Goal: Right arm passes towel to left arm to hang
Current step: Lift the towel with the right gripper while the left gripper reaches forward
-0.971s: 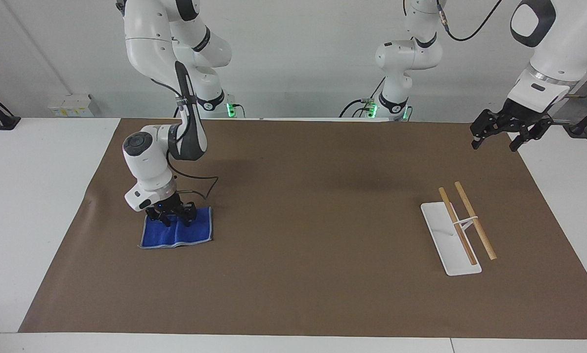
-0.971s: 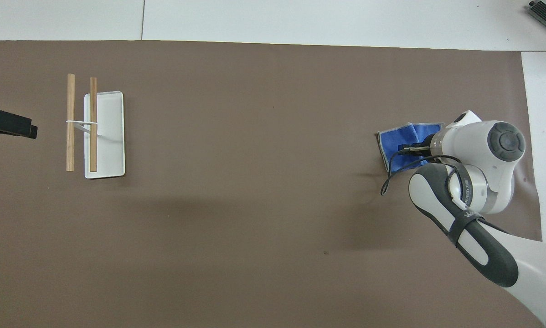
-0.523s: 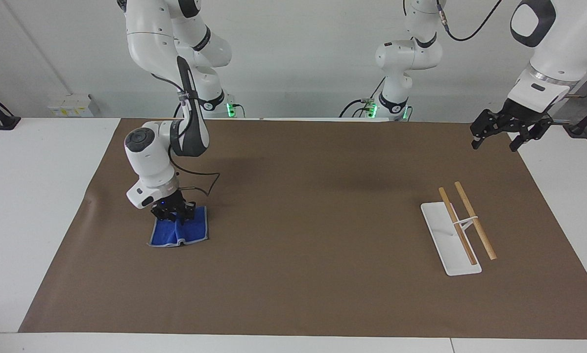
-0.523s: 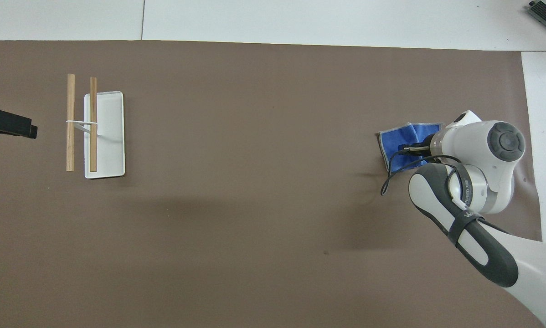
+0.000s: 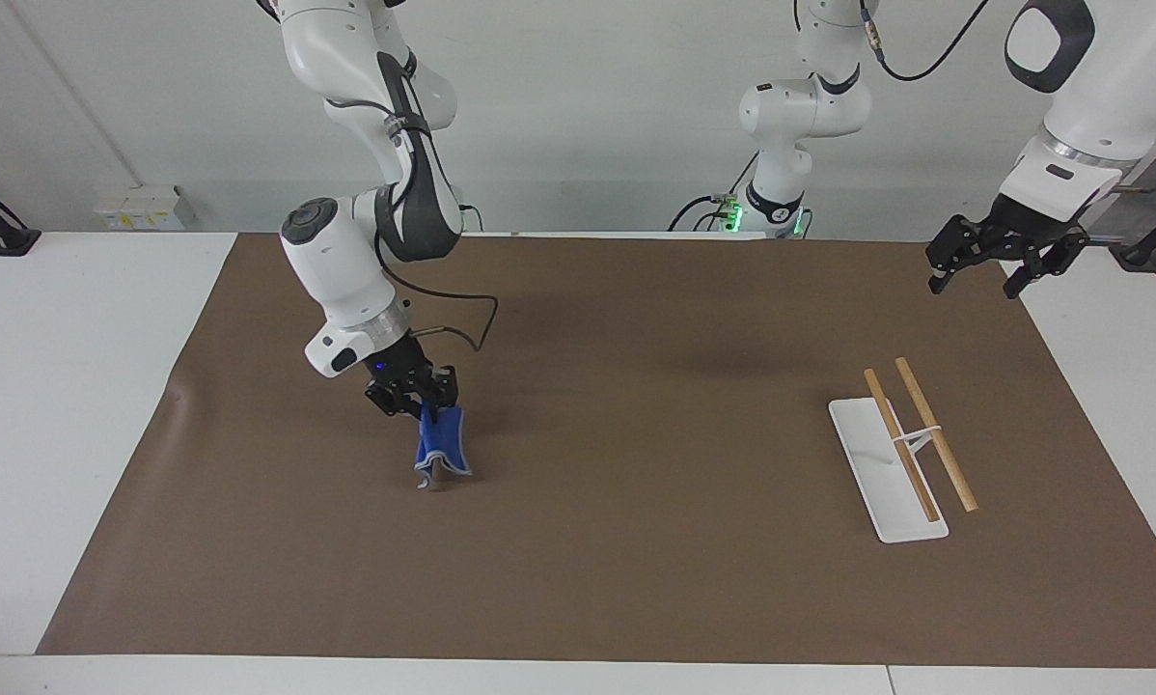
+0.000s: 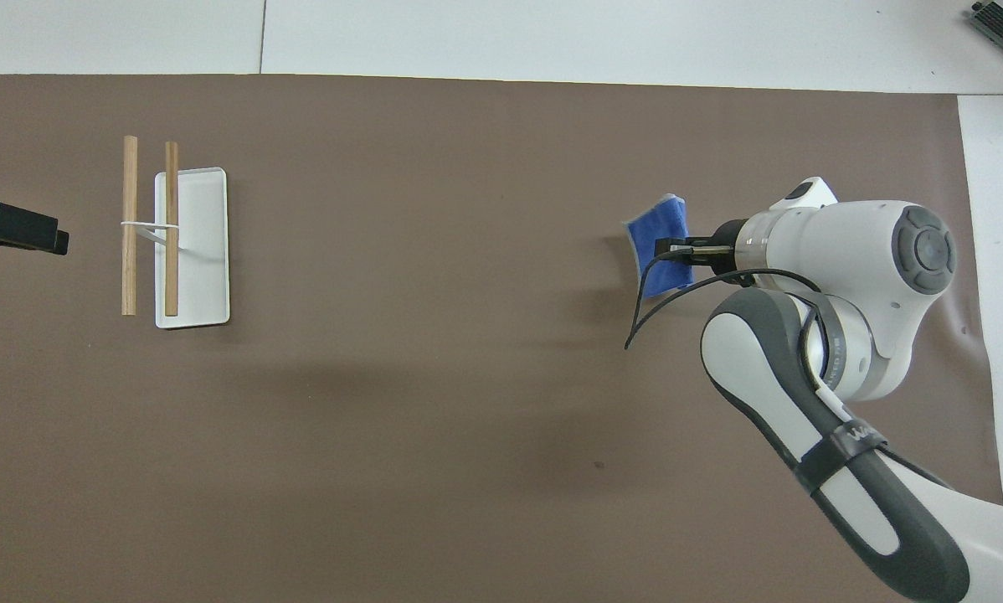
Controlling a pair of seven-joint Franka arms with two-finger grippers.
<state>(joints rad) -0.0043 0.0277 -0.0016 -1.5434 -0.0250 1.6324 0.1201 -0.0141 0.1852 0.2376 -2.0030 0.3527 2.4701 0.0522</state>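
We see the towel point(image 5: 441, 445) come off the worktop point(image 5: 636, 579): a second ago it lay flat and spread on the brown mat under the right gripper point(image 5: 419, 403), and now it hangs bunched and narrow from that gripper, pinched by its upper edge between the fingers. Its lowest fold looks to be just at or barely above the mat; we cannot tell whether it still brushes the surface. The right arm point(image 5: 346, 280) has risen and swung inward, so the cloth now sits over the mat somewhat closer to the middle of the worktop, though still clearly toward the right arm's end.

The left gripper point(image 5: 993, 259) has not moved. It waits in the air over the mat's edge at the left arm's end, its fingers spread wide and holding nothing. The rack point(image 5: 901, 454), a white base tray with two wooden rods, stands well apart from the towel, near the left arm's end.

We judge that the pickup is done and the carry toward the handover has begun. The pass and the hanging are both left, and the bunched cloth may give the left gripper little free edge to take.
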